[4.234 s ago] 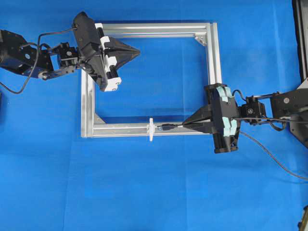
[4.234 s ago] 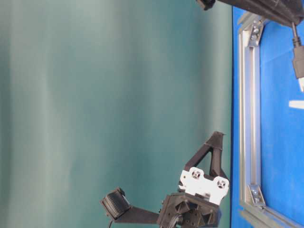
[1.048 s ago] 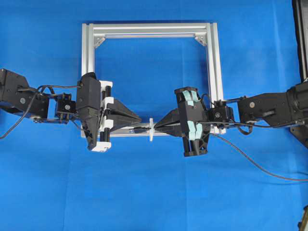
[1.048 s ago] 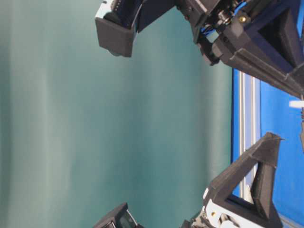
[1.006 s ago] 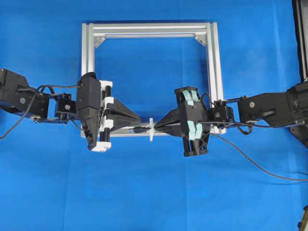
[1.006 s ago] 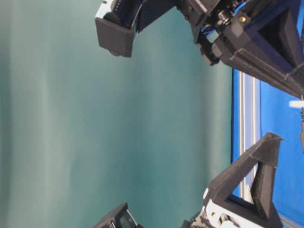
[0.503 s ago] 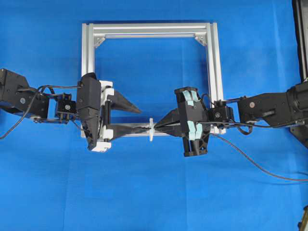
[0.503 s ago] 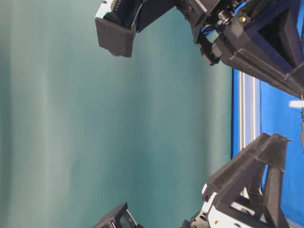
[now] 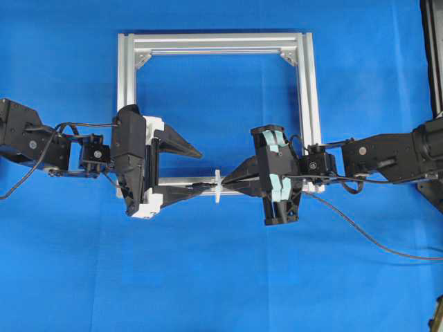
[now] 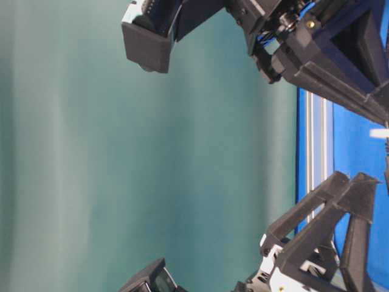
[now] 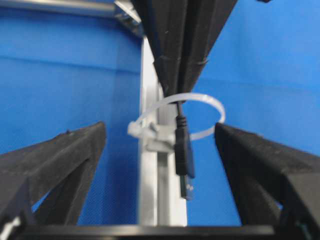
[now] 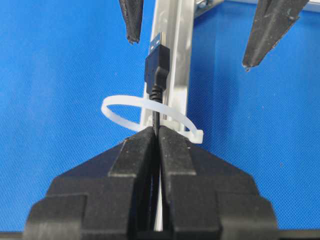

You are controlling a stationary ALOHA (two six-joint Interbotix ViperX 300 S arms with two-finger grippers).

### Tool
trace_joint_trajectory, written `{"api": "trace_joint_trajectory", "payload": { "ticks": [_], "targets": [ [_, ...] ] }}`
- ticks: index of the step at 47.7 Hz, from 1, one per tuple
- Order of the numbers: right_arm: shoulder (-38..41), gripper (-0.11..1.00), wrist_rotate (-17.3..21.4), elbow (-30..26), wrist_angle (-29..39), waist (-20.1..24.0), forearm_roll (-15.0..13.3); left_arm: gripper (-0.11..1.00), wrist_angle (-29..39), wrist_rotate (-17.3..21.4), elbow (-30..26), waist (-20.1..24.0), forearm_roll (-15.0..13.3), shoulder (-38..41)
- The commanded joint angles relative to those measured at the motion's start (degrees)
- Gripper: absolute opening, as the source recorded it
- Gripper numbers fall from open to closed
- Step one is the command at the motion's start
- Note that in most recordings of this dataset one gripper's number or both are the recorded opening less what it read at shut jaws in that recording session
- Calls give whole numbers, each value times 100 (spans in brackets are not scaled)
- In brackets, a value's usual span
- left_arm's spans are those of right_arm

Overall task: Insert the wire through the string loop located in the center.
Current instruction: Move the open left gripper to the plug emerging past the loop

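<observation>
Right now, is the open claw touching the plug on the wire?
Apart. The left wrist view shows blue cloth on both sides between the wire's plug and the left gripper's wide-spread fingers.

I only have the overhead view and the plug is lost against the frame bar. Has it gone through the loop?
Observer: Yes. In the right wrist view the plug sits beyond the string loop, the wire running through it.
Operator: Who holds it?
Observer: The right gripper, shut on the wire just behind the loop.
Operator: And the left?
Observer: The left gripper is open, one finger on each side of the plug, not touching it.
</observation>
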Motion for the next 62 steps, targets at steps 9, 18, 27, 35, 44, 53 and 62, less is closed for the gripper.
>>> {"api": "trace_joint_trajectory", "payload": {
  "ticks": [9, 18, 27, 35, 44, 53, 62],
  "targets": [
    [-62, -3, 0, -70, -35, 18, 0, 92, 70, -9, -114, -18, 18, -132],
    [-62, -3, -9, -79, -53, 18, -9, 92, 325, -9, -220, -18, 18, 26],
    [-62, -3, -9, -70, -44, 18, 0, 92, 536, -9, -316, 26, 18, 229],
    [-62, -3, -9, -70, -35, 18, -9, 92, 686, -9, -387, 35, 18, 246],
    [-62, -3, -9, -70, -35, 18, -9, 92, 686, -9, -404, 35, 18, 246],
    [-62, -3, -9, -70, -35, 18, 0, 92, 686, -9, -404, 35, 9, 246],
    [-62, -3, -9, -70, -35, 18, 0, 92, 686, -9, -404, 35, 18, 246]
  ]
}}
